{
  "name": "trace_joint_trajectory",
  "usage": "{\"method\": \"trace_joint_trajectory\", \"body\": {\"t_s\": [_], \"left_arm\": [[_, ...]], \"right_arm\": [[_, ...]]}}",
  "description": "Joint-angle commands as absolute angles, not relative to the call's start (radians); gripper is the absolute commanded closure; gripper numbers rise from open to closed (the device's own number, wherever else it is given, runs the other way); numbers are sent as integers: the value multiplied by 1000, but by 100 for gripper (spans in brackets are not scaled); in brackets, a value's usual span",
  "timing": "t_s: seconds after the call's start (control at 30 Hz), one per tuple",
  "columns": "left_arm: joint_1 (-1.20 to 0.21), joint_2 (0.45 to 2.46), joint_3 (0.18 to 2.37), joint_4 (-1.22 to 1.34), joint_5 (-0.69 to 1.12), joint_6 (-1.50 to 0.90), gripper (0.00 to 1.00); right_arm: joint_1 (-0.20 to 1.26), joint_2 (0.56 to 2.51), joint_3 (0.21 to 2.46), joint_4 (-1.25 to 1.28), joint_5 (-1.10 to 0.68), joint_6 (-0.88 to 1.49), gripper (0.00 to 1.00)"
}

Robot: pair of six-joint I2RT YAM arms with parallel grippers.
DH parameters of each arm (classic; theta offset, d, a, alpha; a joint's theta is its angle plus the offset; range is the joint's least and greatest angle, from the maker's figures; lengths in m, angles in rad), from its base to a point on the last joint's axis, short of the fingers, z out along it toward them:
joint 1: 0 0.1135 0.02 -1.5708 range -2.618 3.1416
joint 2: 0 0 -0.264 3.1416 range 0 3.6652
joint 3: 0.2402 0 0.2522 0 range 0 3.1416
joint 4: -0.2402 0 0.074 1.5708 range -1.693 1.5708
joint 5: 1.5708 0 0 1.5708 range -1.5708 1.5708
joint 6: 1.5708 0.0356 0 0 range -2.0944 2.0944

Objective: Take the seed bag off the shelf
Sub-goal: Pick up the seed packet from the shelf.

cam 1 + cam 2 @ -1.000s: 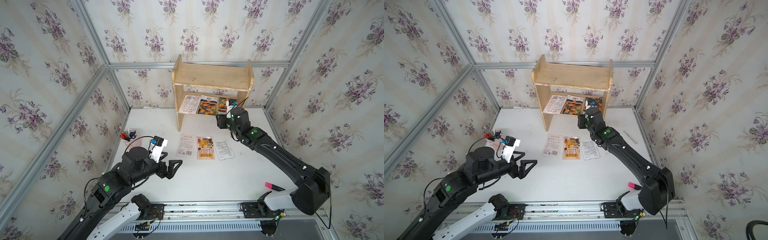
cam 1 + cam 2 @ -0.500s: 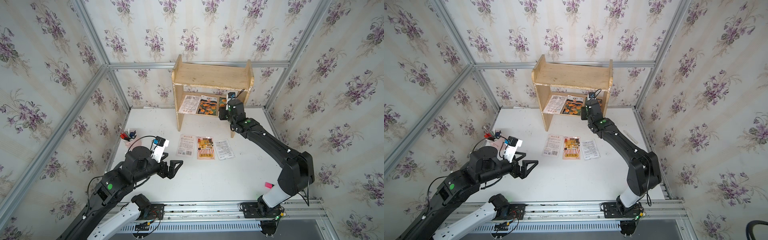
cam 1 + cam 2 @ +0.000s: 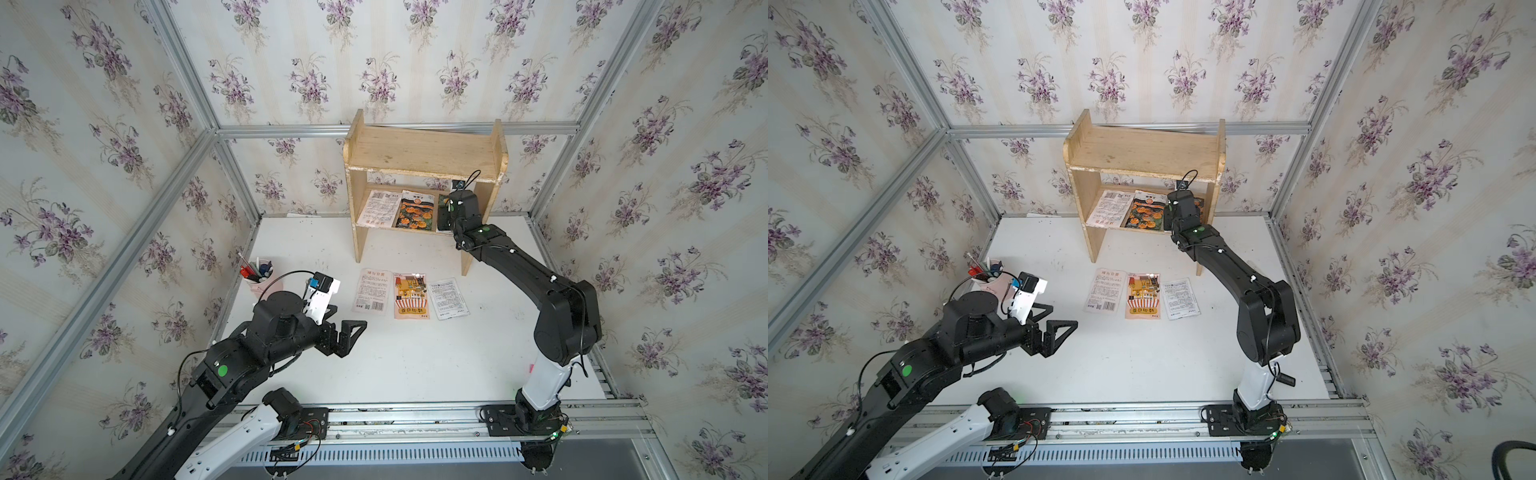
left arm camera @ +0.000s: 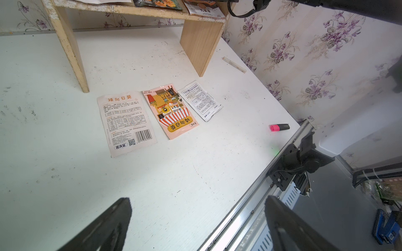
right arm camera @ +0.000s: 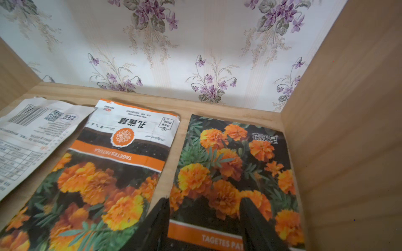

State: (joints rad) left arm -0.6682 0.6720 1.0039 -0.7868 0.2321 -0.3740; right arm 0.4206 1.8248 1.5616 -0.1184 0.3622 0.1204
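The right gripper (image 5: 203, 198), fingers apart and empty, hovers over the marigold seed bag (image 5: 230, 173) lying flat on the lower tier of the shelf (image 5: 348, 130), against its side panel. Closing here may catch the neighbouring bag (image 5: 113, 173), as 1 finger sits at their gap. The left gripper (image 4: 198, 198) hangs open before the shelf.

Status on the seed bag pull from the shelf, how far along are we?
Looks done: three bags lie flat on the table before the shelf. In hand: right gripper is inside the lower tier, jaws open astride the rightmost marigold bag, not yet gripping. Left gripper hangs open over the table. To do: close, lift, pull the bag out; two more bags share that tier.
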Motion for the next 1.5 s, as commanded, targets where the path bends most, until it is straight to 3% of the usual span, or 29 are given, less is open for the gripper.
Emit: {"method": "trace_joint_trajectory", "body": {"t_s": [0.0, 0.6, 0.97, 1.47], "left_arm": [[-667, 673, 996, -745, 242, -369, 1], [-667, 669, 991, -736, 251, -373, 1], [-667, 675, 992, -727, 256, -378, 1], [-667, 685, 992, -717, 265, -382, 1]], "right_arm": [[402, 1839, 1572, -124, 370, 115, 45], [374, 1776, 1444, -154, 231, 179, 47], [388, 1686, 1376, -111, 262, 214, 47], [397, 1400, 1224, -140, 103, 299, 44]]}}
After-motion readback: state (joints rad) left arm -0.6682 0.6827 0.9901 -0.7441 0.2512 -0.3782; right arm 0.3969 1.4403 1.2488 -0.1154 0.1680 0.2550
